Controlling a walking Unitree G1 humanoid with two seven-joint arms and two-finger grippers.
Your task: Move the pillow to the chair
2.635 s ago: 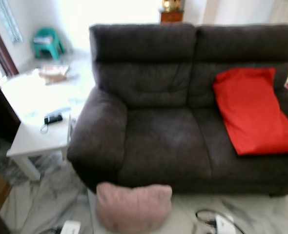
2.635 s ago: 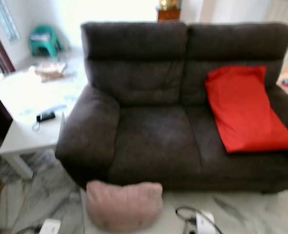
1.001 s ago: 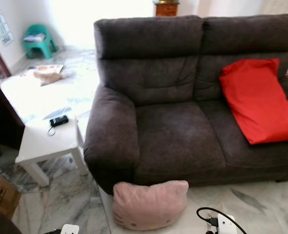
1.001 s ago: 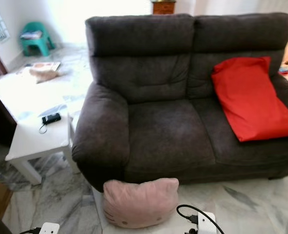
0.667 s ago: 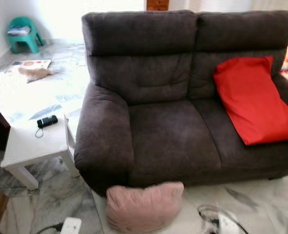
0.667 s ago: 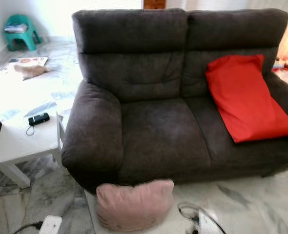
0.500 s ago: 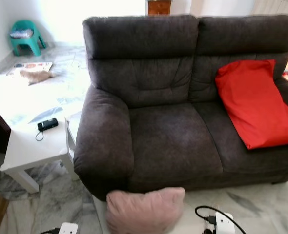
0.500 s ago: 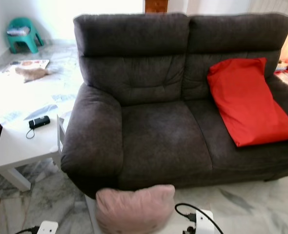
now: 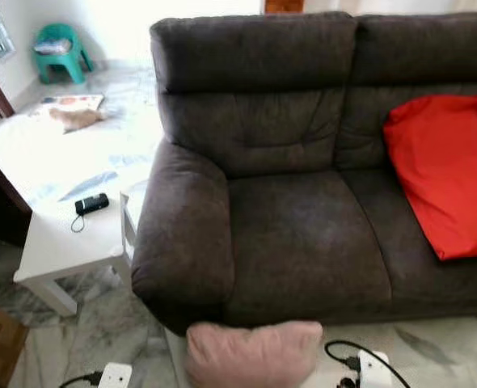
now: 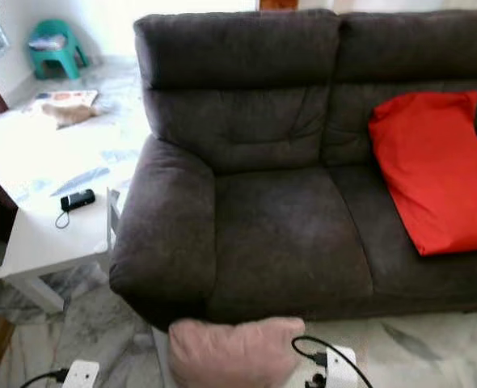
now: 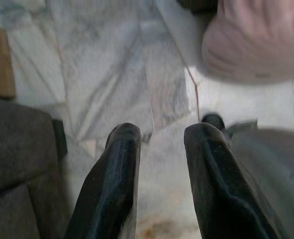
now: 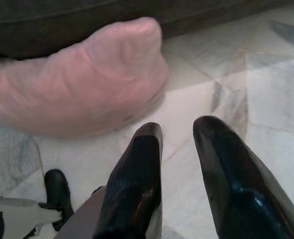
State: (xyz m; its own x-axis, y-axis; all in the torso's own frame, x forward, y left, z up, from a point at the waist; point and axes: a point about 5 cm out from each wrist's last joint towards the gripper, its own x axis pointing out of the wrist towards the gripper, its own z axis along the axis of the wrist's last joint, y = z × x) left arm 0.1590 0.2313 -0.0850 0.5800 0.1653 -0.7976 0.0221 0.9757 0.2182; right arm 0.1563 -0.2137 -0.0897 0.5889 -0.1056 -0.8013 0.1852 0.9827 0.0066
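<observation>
Sofa (image 9: pixel 303 210) is now seen larger in the head views than half a second ago, its right end cut off at the frame edge, so the camera is judged to have been carried closer and turned a little; the things themselves are not judged to have moved. A red cushion (image 9: pixel 445 174) is propped on the right seat. A white desk (image 9: pixel 65 234) stands beside the left armrest, with a small black device (image 9: pixel 91 203) on it. The pink pillow (image 9: pixel 253 353) lies on a pale surface just before the sofa's front, near the right gripper, and is not yet held. The left gripper (image 11: pixel 159 149) hangs over the marble floor, fingers slightly apart and empty. The right gripper (image 12: pixel 179 144) hovers near the pillow's end, fingers likewise parted on nothing. The grasp is judged to be next.
</observation>
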